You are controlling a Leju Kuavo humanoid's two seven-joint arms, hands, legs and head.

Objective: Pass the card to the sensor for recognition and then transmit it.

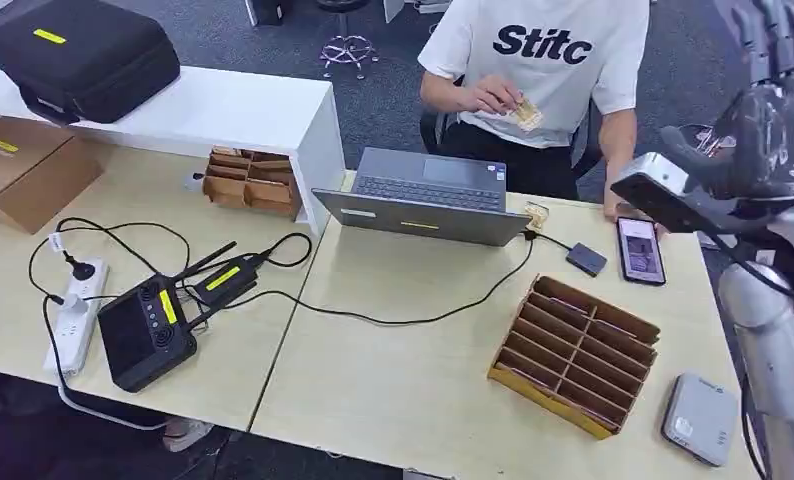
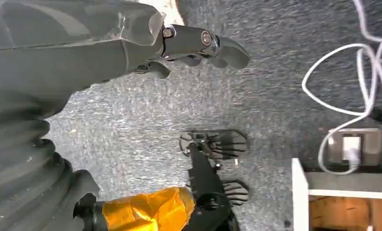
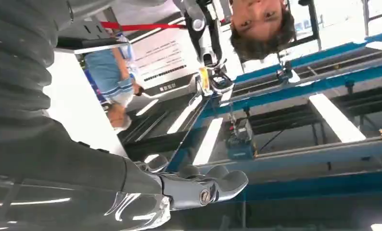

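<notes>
Both our hands hold nothing, fingers loosely extended.
Our right hand (image 3: 198,185) is raised beside the head camera, its arm (image 1: 763,190) at the right edge; our left hand (image 2: 198,45) hangs over grey carpet; farther out on the table (image 1: 393,390) we see a cardboard divider tray (image 1: 573,352), a grey sensor (image 1: 699,418), a phone (image 1: 640,250), a laptop (image 1: 428,195); across it a seated person's hand (image 1: 493,95) holds the card (image 1: 525,116).

Seated person's hand (image 1: 493,97) holding card (image 1: 526,115), laptop (image 1: 428,197), cardboard divider tray (image 1: 574,352)
</notes>
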